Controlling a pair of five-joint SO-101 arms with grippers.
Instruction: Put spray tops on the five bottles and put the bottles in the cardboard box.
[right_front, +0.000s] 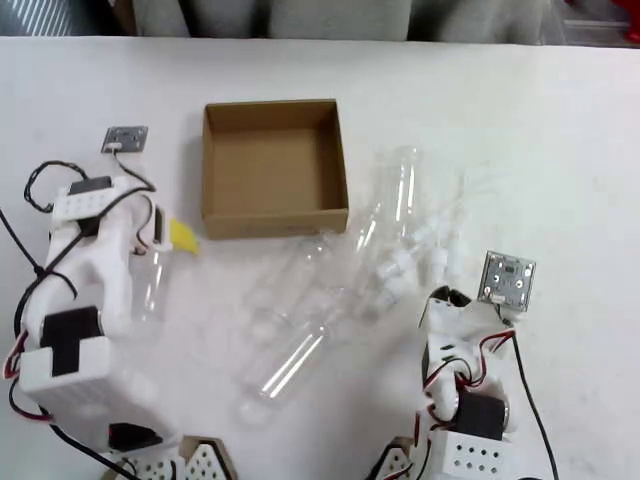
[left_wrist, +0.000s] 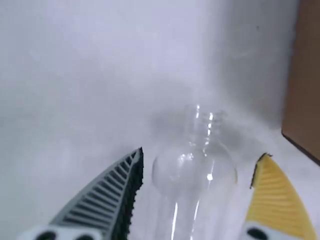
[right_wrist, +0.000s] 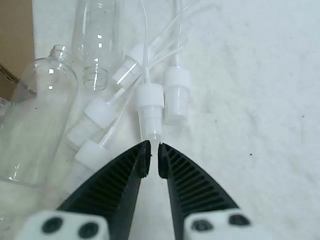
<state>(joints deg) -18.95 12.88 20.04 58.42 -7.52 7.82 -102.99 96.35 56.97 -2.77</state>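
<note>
My left gripper (left_wrist: 200, 155) is open and straddles the shoulder of a clear uncapped bottle (left_wrist: 195, 165), with a gap on each side. From above, that left gripper (right_front: 165, 242) and its bottle (right_front: 150, 288) lie left of the cardboard box (right_front: 275, 165), which holds nothing. Several more clear bottles (right_front: 300, 345) lie in a loose heap in front of the box. My right gripper (right_wrist: 152, 147) is shut with nothing in it, just short of a white spray top (right_wrist: 150, 112). Other spray tops (right_wrist: 176, 95) and two bottles (right_wrist: 40, 120) lie beyond it.
The box's brown corner (left_wrist: 302, 75) is close beside the left gripper's yellow finger (left_wrist: 272, 200). The spray tops' thin tubes (right_wrist: 145, 40) cross each other. The right arm (right_front: 460, 370) stands at the front right. White table (right_front: 560, 150) lies open at the right and back.
</note>
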